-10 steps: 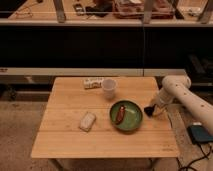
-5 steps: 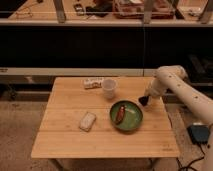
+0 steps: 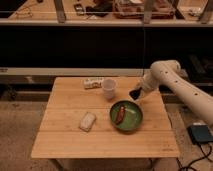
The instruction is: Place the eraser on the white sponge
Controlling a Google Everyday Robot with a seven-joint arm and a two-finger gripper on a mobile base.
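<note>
A white sponge [image 3: 87, 121] lies on the front left part of the wooden table [image 3: 65, 142]. A small pale rectangular block, which looks like the eraser [image 3: 93, 83], lies at the back of the table, just left of a white cup [image 3: 109, 88]. My gripper [image 3: 135, 94] hangs dark at the end of the white arm [image 3: 167, 80]. It is above the table between the cup and a green bowl [image 3: 126, 116], to the right of the eraser and apart from it. It is well away from the sponge. I see nothing in it.
The green bowl holds a red-brown elongated item [image 3: 120, 114]. The white cup stands close to the left of the gripper. Dark shelving runs behind the table. A dark box [image 3: 200, 134] and cables lie on the floor at the right.
The arm has swung left and toward the back of the table. The gripper went from the table's right edge to a spot beside the cup, above the bowl's far rim.
</note>
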